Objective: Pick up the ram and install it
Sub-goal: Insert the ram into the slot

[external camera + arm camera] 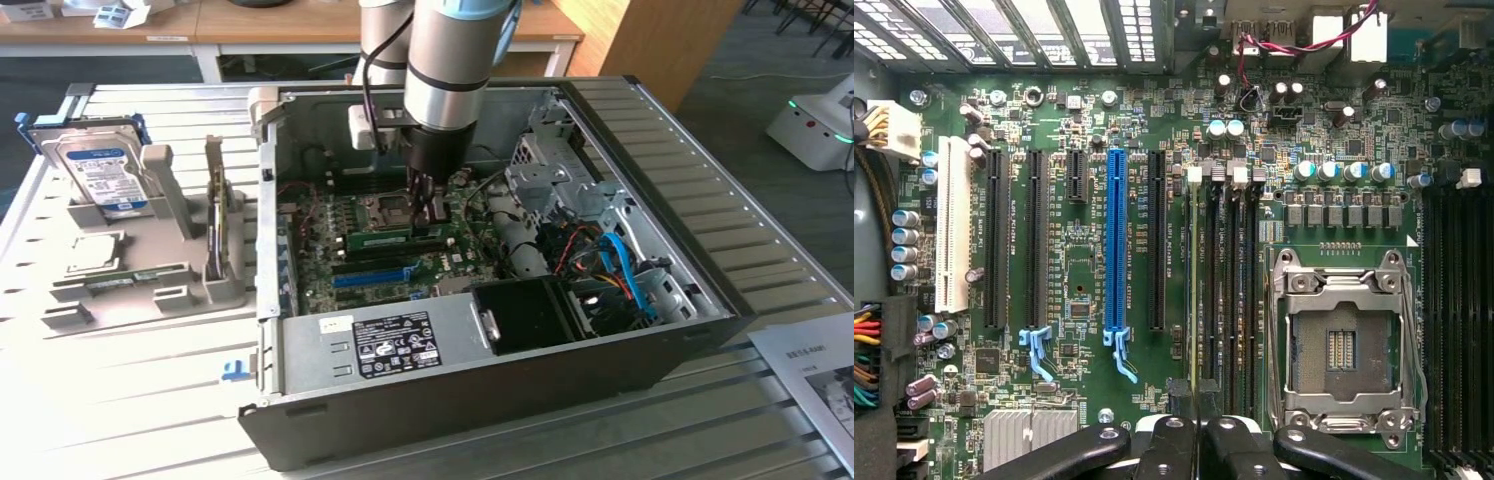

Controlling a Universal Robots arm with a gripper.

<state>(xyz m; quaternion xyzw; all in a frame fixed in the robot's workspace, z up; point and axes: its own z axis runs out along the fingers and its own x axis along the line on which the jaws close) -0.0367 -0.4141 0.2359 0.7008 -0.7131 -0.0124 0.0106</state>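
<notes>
Deep inside the open steel computer case (pixel 441 385), your jaws stand all but closed. They pinch the top edge of the ram (pixel 1194 290), which stands on edge in a black memory slot directly beneath them. Seen from the wrist, the stick is a hair-thin, pale green line running out from between the matte black fingertips (pixel 1176 440). Its label and chips are turned edge-on and hidden, and you cannot tell whether it is seated fully home. From the exterior view, its flat green face with a pale label shows just beside the jaws, while the smooth grey arm (pixel 454 60) blocks the board behind.

To one side of the jaws lies the square, bright-metal processor socket (pixel 1344 340). To the other side, past a black slot, is the long glossy blue slot (pixel 1116 240). A finned silver heatsink (pixel 1019 437) is cut off at the frame edge.

Well apart from the jaws, outside the case, a silver hard drive (pixel 104 170) stands in a grey moulded holder (pixel 174 250) on the white slatted counter (pixel 134 400). A printed sheet (pixel 814 370) is cropped, its text too small to read.
</notes>
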